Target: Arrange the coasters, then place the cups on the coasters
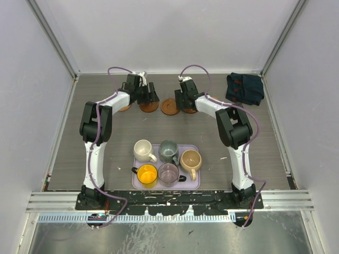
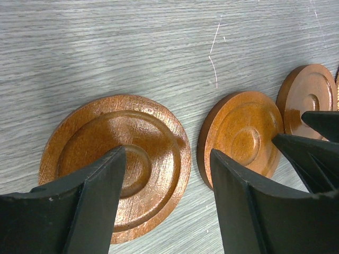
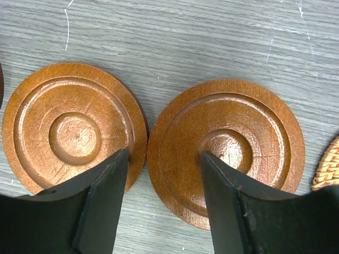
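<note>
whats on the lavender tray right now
The lavender tray holds a cream-white cup, a grey-green cup, a beige-tan cup, a yellow cup and a purplish glass cup. The tray floor beneath each cup is covered, so it cannot be seen.

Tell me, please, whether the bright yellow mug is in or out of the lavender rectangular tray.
In: the bright yellow mug stands inside the lavender rectangular tray, at its near-left corner, beside the purplish glass mug.

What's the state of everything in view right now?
Coasters, lying flat in a far row, nothing on them.
Tray, flat, loaded.
Cups, five, upright on the tray, none on a coaster.
Cloth, folded, far right corner.
Left gripper, open, empty, over coasters.
Right gripper, open, empty, over coasters.
</note>
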